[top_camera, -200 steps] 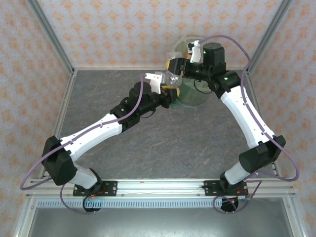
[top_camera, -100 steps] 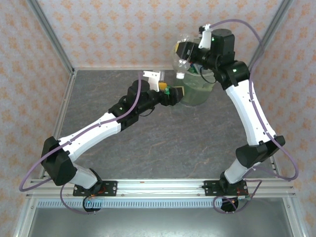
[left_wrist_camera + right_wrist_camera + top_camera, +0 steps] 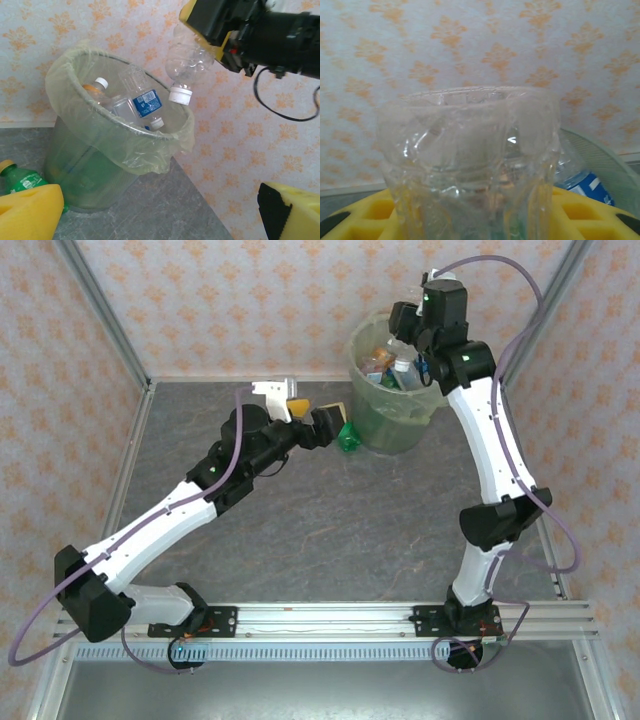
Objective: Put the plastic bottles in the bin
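The pale-green bin point(image 3: 392, 428) stands at the table's far edge with several plastic bottles inside, among them a blue-labelled one point(image 3: 146, 101). My right gripper point(image 3: 405, 328) hangs above the bin's mouth, shut on a clear plastic bottle point(image 3: 189, 60) whose white cap points down over the rim. In the right wrist view that bottle point(image 3: 470, 165) sits between the yellow pads point(image 3: 587, 212). My left gripper point(image 3: 318, 422) stands open left of the bin, nothing between its pads point(image 3: 30, 212). A green bottle point(image 3: 347, 437) with a yellow cap lies on the table against the bin's base, by the left pad point(image 3: 22, 180).
The bin's bag point(image 3: 150, 150) drapes loosely over the rim. Patterned walls rise right behind the bin, and metal frame posts point(image 3: 100, 310) stand at the back corners. Grey table surface point(image 3: 330, 530) stretches in front of both arms.
My left gripper has opened and drawn back to the left. My right gripper has carried the clear bottle up from beside the left gripper to above the bin.
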